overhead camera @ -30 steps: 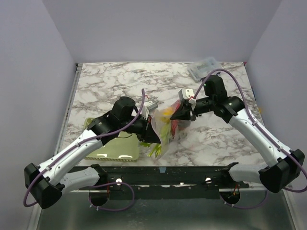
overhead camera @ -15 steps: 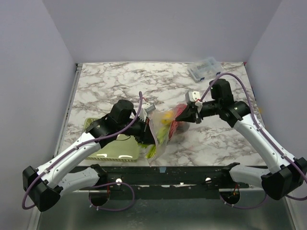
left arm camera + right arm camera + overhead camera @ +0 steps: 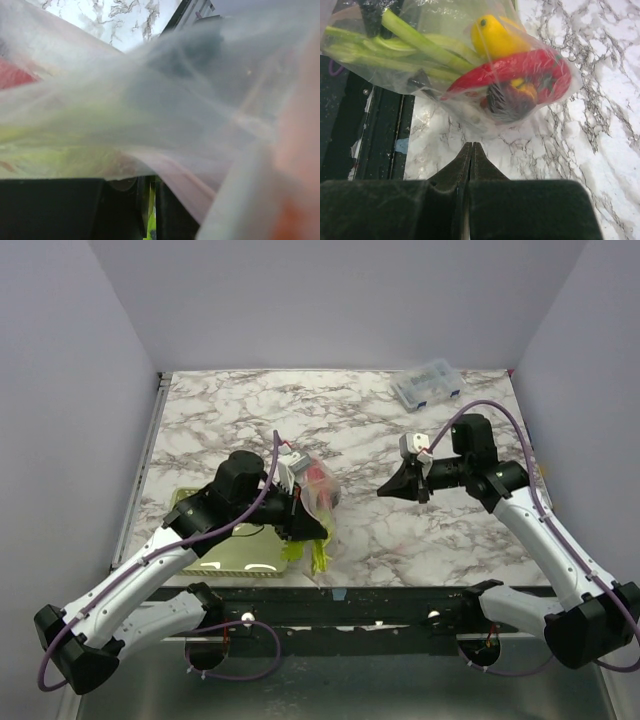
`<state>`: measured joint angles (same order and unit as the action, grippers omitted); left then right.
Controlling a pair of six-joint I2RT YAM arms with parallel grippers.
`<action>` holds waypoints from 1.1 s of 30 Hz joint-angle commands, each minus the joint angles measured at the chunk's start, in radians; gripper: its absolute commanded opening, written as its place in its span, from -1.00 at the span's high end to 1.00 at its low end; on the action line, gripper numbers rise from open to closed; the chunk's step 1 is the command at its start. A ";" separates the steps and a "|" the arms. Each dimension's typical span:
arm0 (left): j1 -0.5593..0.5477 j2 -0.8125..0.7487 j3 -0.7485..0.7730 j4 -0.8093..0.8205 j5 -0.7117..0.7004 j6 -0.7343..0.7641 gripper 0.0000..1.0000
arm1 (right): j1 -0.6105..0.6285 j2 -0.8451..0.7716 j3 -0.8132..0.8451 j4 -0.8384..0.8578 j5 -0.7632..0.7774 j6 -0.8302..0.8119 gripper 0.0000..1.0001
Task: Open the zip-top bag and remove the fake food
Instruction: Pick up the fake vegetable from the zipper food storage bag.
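We find the marble tabletop [image 3: 250, 420] carrying a green basket [image 3: 245, 552]. Just beside it, the bag [image 3: 322, 490] is clamped in the left pincer [image 3: 299, 500], toy food [image 3: 520, 70] inside. The right pincer [image 3: 384, 490] is pressed together, empty, apart from the bag.

A second ago the bag [image 3: 315, 485] was stretched between my two grippers over the middle of the table [image 3: 450, 540]. It has since swung left toward my left gripper [image 3: 298, 506] and now hangs bunched from it, just beside the basket [image 3: 240, 552], with the food [image 3: 512, 75] carried along inside. My right gripper [image 3: 384, 490], earlier pressed against the bag's right side, has swung out to the right and now stands well apart from it, jaws together on nothing, while my left gripper has barely moved.
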<state>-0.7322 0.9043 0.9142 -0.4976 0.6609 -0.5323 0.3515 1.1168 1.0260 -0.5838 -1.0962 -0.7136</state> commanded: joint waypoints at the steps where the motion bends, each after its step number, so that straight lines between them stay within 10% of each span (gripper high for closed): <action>1: 0.007 -0.009 0.040 0.066 -0.013 -0.018 1.00 | -0.002 -0.002 -0.018 0.035 -0.059 0.005 0.99; 5: 0.007 0.008 0.039 0.092 0.007 -0.026 1.00 | -0.002 0.000 -0.029 0.048 -0.096 0.011 0.92; 8: 0.005 0.025 0.037 0.128 0.067 -0.030 1.00 | -0.002 0.019 -0.030 0.066 -0.100 -0.024 -0.35; 10: 0.001 0.049 0.056 0.109 0.085 -0.003 1.00 | -0.001 0.059 -0.006 0.078 -0.090 -0.027 -0.78; 21: -0.055 0.176 0.142 0.101 0.161 0.070 1.00 | 0.142 0.226 0.113 0.329 -0.116 0.235 -0.96; 33: -0.077 0.256 0.228 -0.012 0.221 0.167 1.00 | 0.221 0.375 0.341 -0.192 -0.231 -0.250 -0.87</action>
<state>-0.7963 1.1370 1.0725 -0.5171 0.8284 -0.4290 0.5293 1.4540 1.3376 -0.6025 -1.2526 -0.8268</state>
